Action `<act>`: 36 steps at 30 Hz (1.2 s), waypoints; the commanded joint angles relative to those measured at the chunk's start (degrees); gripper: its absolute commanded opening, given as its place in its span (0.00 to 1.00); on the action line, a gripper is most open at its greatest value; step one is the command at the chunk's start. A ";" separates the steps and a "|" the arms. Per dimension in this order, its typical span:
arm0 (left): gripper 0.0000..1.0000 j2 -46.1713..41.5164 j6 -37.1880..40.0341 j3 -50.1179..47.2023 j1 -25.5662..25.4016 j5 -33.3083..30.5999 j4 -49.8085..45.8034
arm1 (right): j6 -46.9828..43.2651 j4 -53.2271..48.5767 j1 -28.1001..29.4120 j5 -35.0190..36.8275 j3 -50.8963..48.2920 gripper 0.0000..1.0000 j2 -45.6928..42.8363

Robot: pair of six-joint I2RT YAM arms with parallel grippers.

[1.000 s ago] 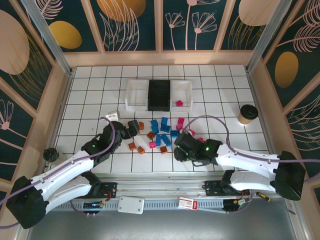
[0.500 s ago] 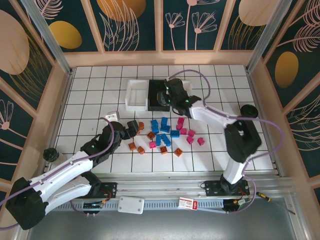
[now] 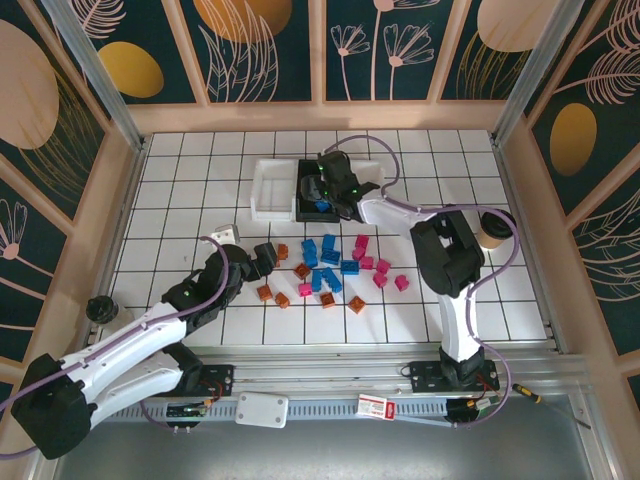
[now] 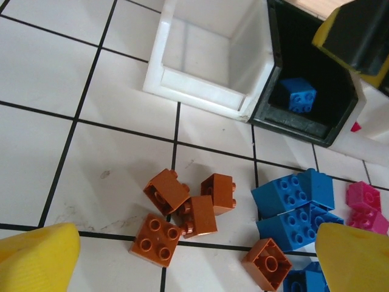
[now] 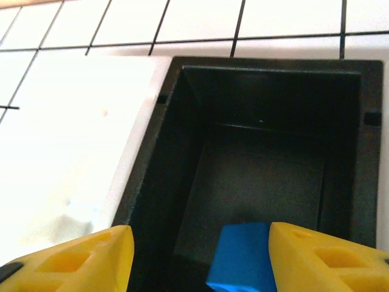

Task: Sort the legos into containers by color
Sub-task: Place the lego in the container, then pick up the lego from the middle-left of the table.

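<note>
One blue lego [image 4: 298, 95] newly inside black bin [image 4: 340, 125]; right pincer [image 5: 199, 255] spread above.

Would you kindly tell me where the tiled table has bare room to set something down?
Bare tiles run behind the row of small plastic bins, left of them, and near right, in front of the brown paper cup. Mid-table is crowded: orange, blue and pink plastic bricks lie beside the left gripper.
</note>
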 commanded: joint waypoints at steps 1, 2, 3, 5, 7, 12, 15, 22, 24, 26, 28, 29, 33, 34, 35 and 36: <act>0.99 2.10 -0.59 1.04 0.22 0.46 -3.35 | 0.94 4.34 1.16 -0.16 -4.98 0.62 -8.48; 0.99 3.37 -0.16 1.57 0.27 1.16 -3.65 | 1.35 4.89 1.60 -0.06 -7.06 0.62 -10.30; 0.99 5.27 0.13 2.33 0.31 2.27 -3.97 | 1.80 6.29 2.27 0.05 -10.01 0.62 -12.29; 0.92 9.65 1.34 3.75 1.19 6.30 -3.38 | 2.40 8.49 3.51 0.51 -15.30 0.62 -15.88; 0.85 14.28 1.74 4.95 2.56 9.52 -2.17 | 2.57 9.41 4.62 1.56 -19.28 0.62 -18.77; 0.73 19.67 1.81 5.57 7.32 16.54 3.20 | 2.13 8.35 5.63 3.33 -25.07 0.62 -24.11; 0.73 20.63 3.90 6.92 7.60 17.57 2.34 | 2.39 8.11 5.65 4.46 -28.28 0.62 -27.83; 0.80 20.20 5.61 8.51 1.80 16.85 -5.63 | 3.01 8.21 5.35 6.15 -33.64 0.62 -33.61; 0.79 20.07 4.53 8.28 -0.59 16.34 -8.12 | 3.18 8.36 5.02 6.30 -34.59 0.63 -34.31; 0.79 18.75 3.29 6.95 -1.98 16.05 -9.91 | 3.44 8.44 4.72 6.28 -35.47 0.63 -34.76; 0.80 16.56 2.49 5.52 -3.43 14.69 -11.68 | 3.75 8.76 4.43 6.32 -36.38 0.63 -35.10; 0.80 15.39 2.35 5.01 -4.32 14.13 -12.34 | 3.98 8.91 4.40 6.20 -36.73 0.63 -35.21; 0.79 14.27 1.30 4.42 -5.71 11.78 -15.01 | 4.24 9.02 4.14 6.04 -36.97 0.63 -35.26; 0.79 14.16 0.89 4.23 -5.74 11.20 -15.24 | 4.29 9.01 4.14 5.99 -36.98 0.63 -35.22; 0.79 13.82 0.39 3.88 -5.72 10.27 -15.27 | 4.25 8.90 4.14 5.94 -36.88 0.63 -35.30; 0.78 13.50 -0.32 3.40 -5.72 9.29 -15.02 | 4.38 8.83 4.19 5.99 -36.92 0.63 -35.38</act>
